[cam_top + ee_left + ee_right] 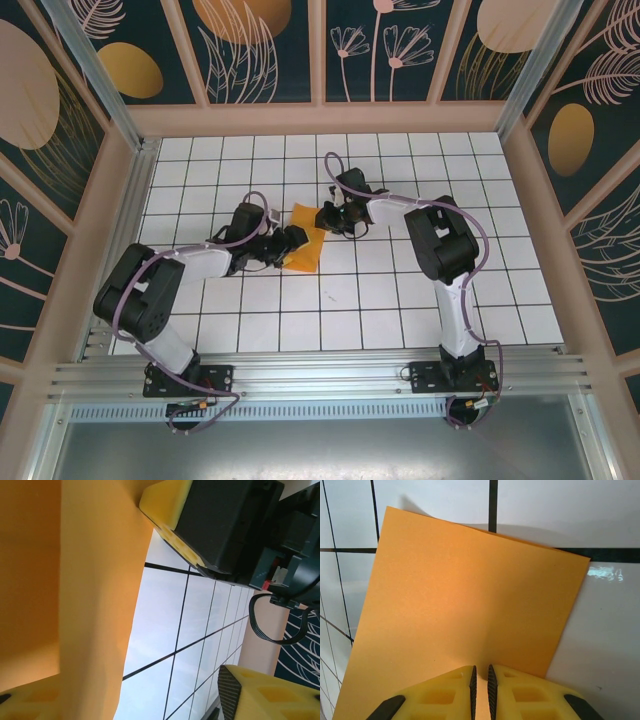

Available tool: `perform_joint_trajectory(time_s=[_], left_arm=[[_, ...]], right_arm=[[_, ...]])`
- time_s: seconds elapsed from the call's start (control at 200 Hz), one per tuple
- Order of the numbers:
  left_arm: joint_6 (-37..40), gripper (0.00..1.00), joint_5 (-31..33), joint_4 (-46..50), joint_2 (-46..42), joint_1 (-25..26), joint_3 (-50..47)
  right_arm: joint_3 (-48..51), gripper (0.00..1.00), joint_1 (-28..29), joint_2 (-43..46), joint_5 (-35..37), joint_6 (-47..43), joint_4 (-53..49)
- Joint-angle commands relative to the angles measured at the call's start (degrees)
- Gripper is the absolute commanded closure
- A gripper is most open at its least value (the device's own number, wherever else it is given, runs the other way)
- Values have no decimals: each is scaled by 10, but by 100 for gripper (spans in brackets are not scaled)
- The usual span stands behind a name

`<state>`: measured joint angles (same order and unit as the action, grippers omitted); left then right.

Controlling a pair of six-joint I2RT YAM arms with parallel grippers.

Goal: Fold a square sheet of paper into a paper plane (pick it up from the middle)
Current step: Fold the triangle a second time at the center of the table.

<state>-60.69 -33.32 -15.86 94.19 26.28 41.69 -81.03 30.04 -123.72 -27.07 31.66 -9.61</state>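
In the overhead view, you find the bright-orange sheet of thin paper (305, 240) just left of the frame's centre, on the white grid-tiled bench (400, 300). It lies between the two arms' tips. The left arm (190, 265) reaches in from the lower left, and the left jaws meet the sheet's lower-left edge. The right arm (440, 240) bends in from the right, and the right jaws sit at the sheet's upper-right corner.

In the right wrist view, the right jaws are pressed almost together on the sheet (465, 600). Their yellow foam pads (445, 695) stand at bottom centre with only a thin slit between them, and the paper's near edge runs down into it. A faint crease climbs from that slit. The sheet's far corners lie over the black grid lines, and a shadow falls on the tiles (600, 630) past its upper edge.

In the left wrist view, the left jaws are spread wide, one yellow pad (25, 702) in the lower left corner and the other (270, 695) in the lower right. The sheet (75, 580) rises as a curved wall down the left of the frame, close against the left-hand pad. You cannot tell whether it touches. At the top, a pad of the right jaws (167, 500) touches the paper's edge.
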Motion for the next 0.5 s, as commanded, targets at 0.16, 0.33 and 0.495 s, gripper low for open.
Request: perform_joint_trajectory(time_s=[0.16,0.33,0.495], left_arm=[[50,60,131,154,-26,4,30],[60,86,169,205,-24,4,45],[57,100,170,214,-4,5,70]], right_arm=[[4,81,-4,-36,34,-2,-46],[6,81,-4,-36,36,-4,-45],[6,82,-4,-38,37,-5,-46]])
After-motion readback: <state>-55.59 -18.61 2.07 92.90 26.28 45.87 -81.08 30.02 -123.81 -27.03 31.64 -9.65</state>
